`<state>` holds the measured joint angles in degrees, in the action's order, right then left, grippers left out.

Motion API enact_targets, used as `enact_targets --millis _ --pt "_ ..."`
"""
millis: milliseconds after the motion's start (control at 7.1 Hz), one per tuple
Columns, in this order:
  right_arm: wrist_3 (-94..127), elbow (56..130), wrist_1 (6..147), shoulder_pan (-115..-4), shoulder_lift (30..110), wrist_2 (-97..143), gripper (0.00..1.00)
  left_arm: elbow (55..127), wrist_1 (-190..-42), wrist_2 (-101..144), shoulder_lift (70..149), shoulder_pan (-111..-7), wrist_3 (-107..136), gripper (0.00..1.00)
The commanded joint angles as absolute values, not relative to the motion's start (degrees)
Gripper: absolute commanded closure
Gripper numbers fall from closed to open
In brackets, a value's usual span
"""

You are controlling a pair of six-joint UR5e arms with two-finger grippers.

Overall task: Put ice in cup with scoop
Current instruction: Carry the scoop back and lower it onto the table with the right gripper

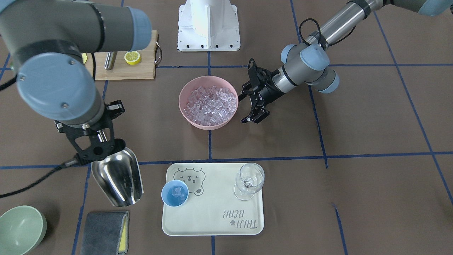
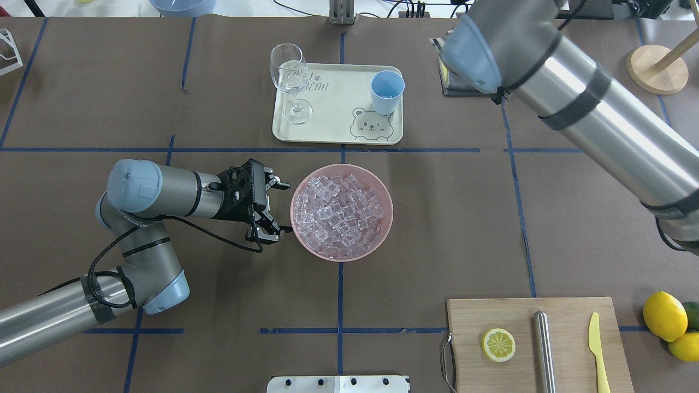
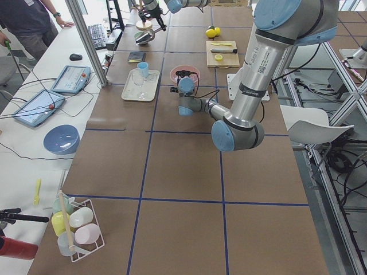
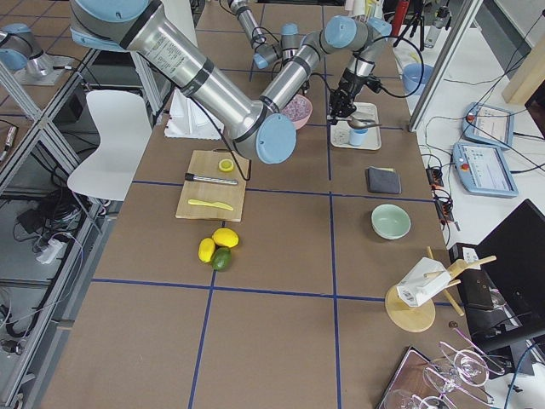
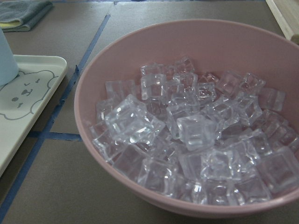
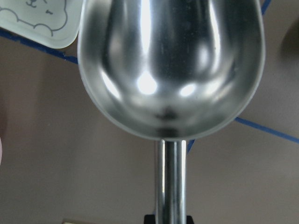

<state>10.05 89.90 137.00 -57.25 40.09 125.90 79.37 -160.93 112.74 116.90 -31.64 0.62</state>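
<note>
Scoop (image 1: pixel 118 179) gripped by right tool (image 1: pixel 102 141), near cup (image 1: pixel 175 193)

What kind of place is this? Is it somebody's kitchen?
Probably a robot lab, not a kitchen. A left arm and a right arm work at a table gridded with blue tape, and control tablets with cables lie on a side desk.

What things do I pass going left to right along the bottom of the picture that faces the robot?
You pass: green bowl → scoop → cup → wine glass.
</note>
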Motion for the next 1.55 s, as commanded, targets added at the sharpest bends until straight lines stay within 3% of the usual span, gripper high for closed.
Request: enact_targets --millis 0,141,564,845,986,1409 --pt "21.5 105.8 132.3 -58.4 53.8 129.8 1.0 79.4 -160.9 112.7 116.9 -31.7 0.6 0.0" --pt "26.0 113.2 132.2 -58.5 60.5 129.8 1.0 79.4 -160.9 112.7 116.9 -31.6 0.6 0.0" --pt "30.4 123.5 129.3 -57.8 74.0 129.6 1.0 79.5 -161.0 112.7 116.9 -31.7 0.6 0.0" --pt "32.9 124.9 109.7 -56.3 89.2 129.7 1.0 79.4 -161.0 112.7 116.9 -31.6 0.6 0.0" --pt "40.0 124.6 101.2 -53.5 93.0 129.2 1.0 79.4 -161.0 112.7 116.9 -31.6 0.6 0.0" --pt "56.8 120.3 89.2 -40.0 93.6 123.5 1.0 79.4 -161.0 112.7 116.9 -31.6 0.6 0.0"
